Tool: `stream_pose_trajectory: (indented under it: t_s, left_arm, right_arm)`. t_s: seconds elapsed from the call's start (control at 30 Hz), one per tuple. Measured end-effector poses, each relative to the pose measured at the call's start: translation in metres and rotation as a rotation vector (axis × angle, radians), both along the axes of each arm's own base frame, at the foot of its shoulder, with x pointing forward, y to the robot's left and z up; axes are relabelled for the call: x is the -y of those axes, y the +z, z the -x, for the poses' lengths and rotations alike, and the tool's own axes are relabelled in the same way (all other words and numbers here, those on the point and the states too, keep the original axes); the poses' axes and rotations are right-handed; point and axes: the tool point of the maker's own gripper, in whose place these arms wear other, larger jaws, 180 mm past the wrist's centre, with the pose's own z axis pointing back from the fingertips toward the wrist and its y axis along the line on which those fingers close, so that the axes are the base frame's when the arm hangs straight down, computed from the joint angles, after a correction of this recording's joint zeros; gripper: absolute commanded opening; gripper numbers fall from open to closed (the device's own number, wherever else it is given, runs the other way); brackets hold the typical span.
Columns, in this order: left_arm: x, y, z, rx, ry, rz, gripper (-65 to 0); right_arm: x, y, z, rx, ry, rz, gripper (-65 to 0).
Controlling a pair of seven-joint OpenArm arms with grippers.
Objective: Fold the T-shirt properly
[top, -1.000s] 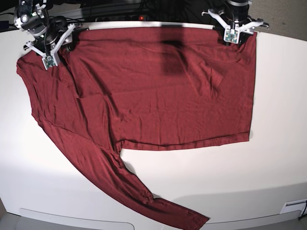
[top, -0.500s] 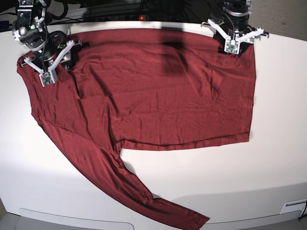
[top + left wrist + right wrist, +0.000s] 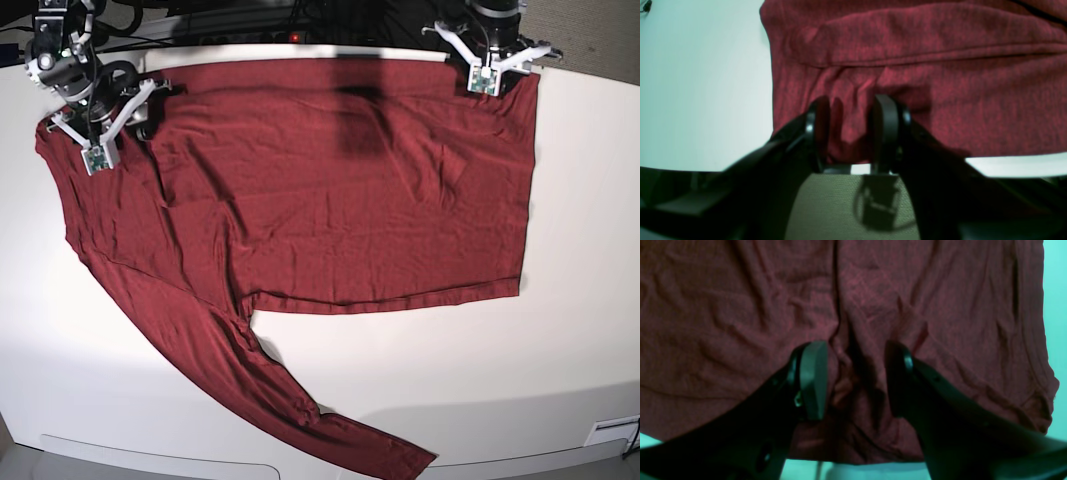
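Not pinched, T-shirt (image 3: 330, 190) between end effectors.

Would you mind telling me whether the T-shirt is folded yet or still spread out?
Mostly spread: the T-shirt lies flat across the table, one sleeve stretched diagonally outward.
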Motion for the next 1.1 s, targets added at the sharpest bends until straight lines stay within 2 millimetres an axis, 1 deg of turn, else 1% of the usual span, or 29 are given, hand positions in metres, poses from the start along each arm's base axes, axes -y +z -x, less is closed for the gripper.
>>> stream_pose_trajectory:
  t_s: [0.1, 0.2, 0.33, 0.4, 0.47, 0.57, 0.6, 0.7, 0.83, 0.93, 1.0, 1.03, 1.07, 1.1]
  left_arm:
    - [0.000, 0.007, -0.004, -0.001, 0.015, 0.009, -43.1]
    - [0.004, 0.023, -0.011, 0.005, 0.018, 0.032, -43.1]
    - [0.007, 0.063, -0.035, 0.126, 0.008, 0.028, -43.1]
    - [0.006, 0.072, -0.040, 0.147, 0.008, 0.016, -43.1]
    - [0.005, 0.074, -0.042, 0.154, 0.003, 0.000, -43.1]
    - [0.000, 0.079, -0.048, 0.182, 0.002, -0.034, -43.1]
    - [-0.002, 0.082, -0.050, 0.204, 0.018, -0.038, -43.1]
    - [-0.009, 0.087, -0.052, 0.236, 0.058, -0.049, -43.1]
    - [-0.009, 0.090, -0.054, 0.253, 0.054, -0.055, -43.1]
    - [-0.007, 0.098, -0.060, 0.303, 0.032, -0.069, -43.0]
    - [-0.006, 0.099, -0.061, 0.312, 0.028, -0.067, -43.0]
    - [-0.006, 0.099, -0.060, 0.311, 0.029, -0.066, -42.3]
    - [-0.006, 0.099, -0.060, 0.311, 0.029, -0.066, -40.1]
    - [-0.006, 0.099, -0.060, 0.311, 0.029, -0.066, -36.6]
  right_arm:
    - [-0.003, 0.001, -0.001, 0.005, -0.003, -0.019, -37.0]
    - [-0.003, 0.001, -0.001, 0.005, -0.002, -0.019, -37.0]
    - [-0.005, 0.007, -0.008, 0.059, 0.004, -0.029, -37.0]
    - [-0.005, 0.008, -0.010, 0.074, 0.006, -0.032, -37.0]
    - [-0.007, 0.011, -0.014, 0.098, 0.009, -0.039, -37.0]
    - [-0.010, 0.024, -0.026, 0.194, 0.021, -0.058, -37.0]
    - [-0.011, 0.025, -0.028, 0.203, 0.022, -0.060, -37.0]
    - [-0.011, 0.025, -0.028, 0.203, 0.021, -0.061, -37.0]
    - [-0.011, 0.025, -0.027, 0.200, 0.021, -0.060, -37.0]
    - [-0.011, 0.024, -0.027, 0.199, 0.021, -0.060, -37.0]
    - [-0.010, 0.021, -0.024, 0.172, 0.018, -0.054, -36.9]
    - [-0.009, 0.019, -0.023, 0.162, 0.016, -0.052, -36.9]
    - [-0.009, 0.019, -0.022, 0.156, 0.016, -0.051, -36.9]
    - [-0.008, 0.017, -0.020, 0.142, 0.014, -0.048, -36.9]
